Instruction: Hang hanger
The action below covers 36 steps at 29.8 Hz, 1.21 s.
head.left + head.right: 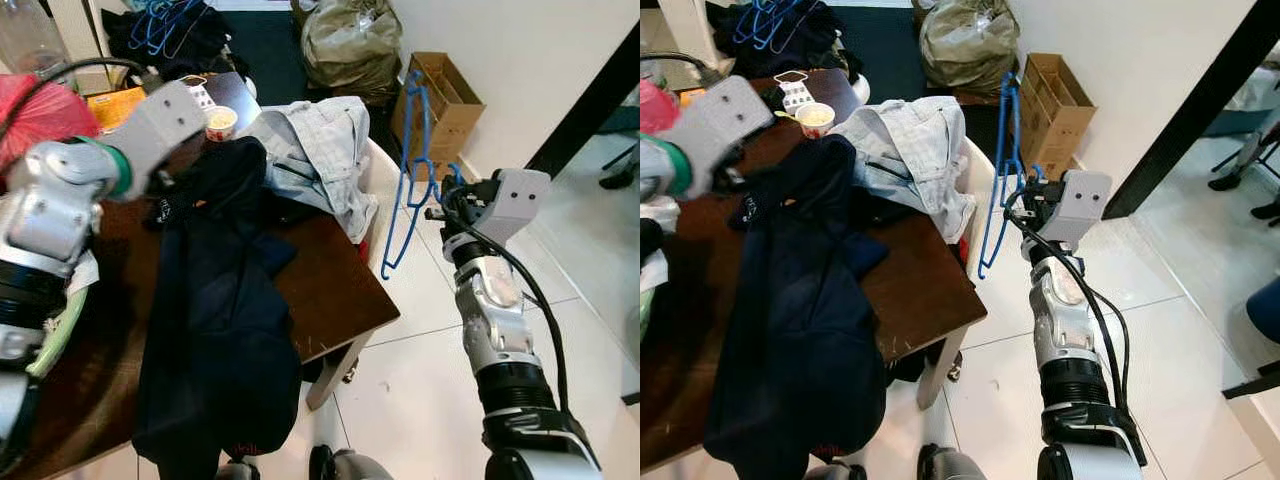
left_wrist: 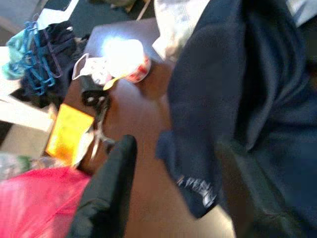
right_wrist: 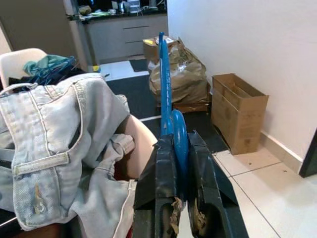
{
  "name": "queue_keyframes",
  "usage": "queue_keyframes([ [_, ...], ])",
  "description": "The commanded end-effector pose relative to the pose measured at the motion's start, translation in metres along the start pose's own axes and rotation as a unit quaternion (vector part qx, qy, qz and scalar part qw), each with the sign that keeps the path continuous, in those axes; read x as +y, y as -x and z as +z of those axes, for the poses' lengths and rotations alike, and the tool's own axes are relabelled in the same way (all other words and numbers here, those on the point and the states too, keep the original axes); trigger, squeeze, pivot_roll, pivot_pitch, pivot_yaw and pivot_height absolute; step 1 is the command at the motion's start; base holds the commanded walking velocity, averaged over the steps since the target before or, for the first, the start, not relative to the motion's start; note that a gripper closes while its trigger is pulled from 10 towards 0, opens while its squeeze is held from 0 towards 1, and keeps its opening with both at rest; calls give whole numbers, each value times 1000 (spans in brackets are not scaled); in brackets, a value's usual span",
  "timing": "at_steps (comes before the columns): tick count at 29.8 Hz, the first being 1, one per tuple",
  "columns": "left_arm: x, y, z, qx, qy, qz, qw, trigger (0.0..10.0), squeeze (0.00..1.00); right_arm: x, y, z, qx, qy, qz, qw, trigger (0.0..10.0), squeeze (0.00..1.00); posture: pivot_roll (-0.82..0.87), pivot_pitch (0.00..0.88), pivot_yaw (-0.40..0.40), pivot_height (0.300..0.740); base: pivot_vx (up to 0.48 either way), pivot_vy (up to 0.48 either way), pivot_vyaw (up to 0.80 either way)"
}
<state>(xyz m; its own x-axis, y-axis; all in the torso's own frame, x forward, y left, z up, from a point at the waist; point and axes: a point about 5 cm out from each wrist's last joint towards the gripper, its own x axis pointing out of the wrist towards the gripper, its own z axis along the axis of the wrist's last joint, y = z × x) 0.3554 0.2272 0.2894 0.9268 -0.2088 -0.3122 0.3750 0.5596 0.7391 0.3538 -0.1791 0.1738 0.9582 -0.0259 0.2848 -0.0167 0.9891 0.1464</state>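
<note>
A blue wire hanger [image 1: 410, 170] hangs upright off the table's right side, and my right gripper [image 1: 440, 205] is shut on its hook. The right wrist view shows the hanger [image 3: 166, 84] pinched between both fingers [image 3: 161, 173]. A dark navy garment [image 1: 215, 300] lies spread over the brown table [image 1: 330, 280] and droops off its near edge. My left gripper [image 2: 178, 148] hovers over the garment's far end, fingers apart, with an edge of the cloth [image 2: 198, 168] between them. A pale denim garment [image 1: 320, 150] lies bunched at the table's far right.
A white chair [image 1: 380, 180] stands between the table and the hanger. A cardboard box [image 1: 440, 95] and a stuffed bag [image 1: 350, 40] sit by the wall. A cup [image 1: 220, 122], a red bag [image 1: 40, 110] and more blue hangers [image 1: 165, 25] lie farther back.
</note>
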Motion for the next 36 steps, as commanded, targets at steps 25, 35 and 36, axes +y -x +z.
queue_keyframes([
  [25,-46,-11,42,-215,259,90,937,10000,0,0,6,-5,11,41,-11,999,10000,0,31,58,-40,740,0,0,0],
  [35,-80,-9,60,-244,225,88,939,10000,0,-8,9,2,-4,33,-37,999,10000,0,15,61,-26,740,0,0,-351],
  [36,-80,-9,60,-244,225,88,939,10000,0,-8,9,2,-4,33,-37,999,10000,0,15,61,-26,740,0,0,-800],
])
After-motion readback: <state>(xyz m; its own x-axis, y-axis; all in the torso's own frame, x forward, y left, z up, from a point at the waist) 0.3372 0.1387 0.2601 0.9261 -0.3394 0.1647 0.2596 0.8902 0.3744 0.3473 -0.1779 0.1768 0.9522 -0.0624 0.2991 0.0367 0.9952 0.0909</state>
